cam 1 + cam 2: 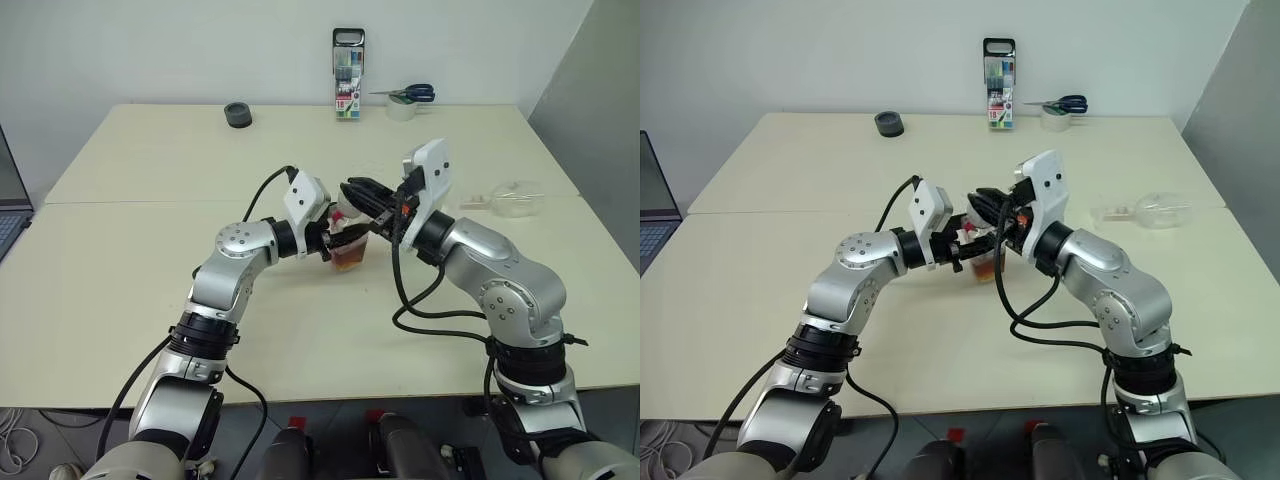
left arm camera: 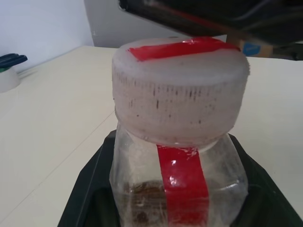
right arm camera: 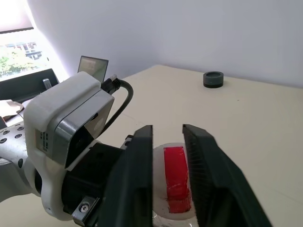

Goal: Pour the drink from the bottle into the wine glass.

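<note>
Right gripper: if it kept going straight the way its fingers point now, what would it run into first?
Probably the left gripper, which holds the bottle. The right gripper sits over the bottle's cap, fingers nearly closed and aimed across it close past the left wrist; depth is unclear.

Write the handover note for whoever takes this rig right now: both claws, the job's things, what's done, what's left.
Left claw: shut on the bottle, holding it upright at mid-table.
Right claw: over the cap, fingers nearly closed above it; not gripping it.
Bottle: cap on, drink in the lower part.
Wine glass: lying on its side at the robot's right of the table, away from both arms.
Done: bottle picked up and held steady.
Left: take the cap off, stand the glass up, pour.
</note>
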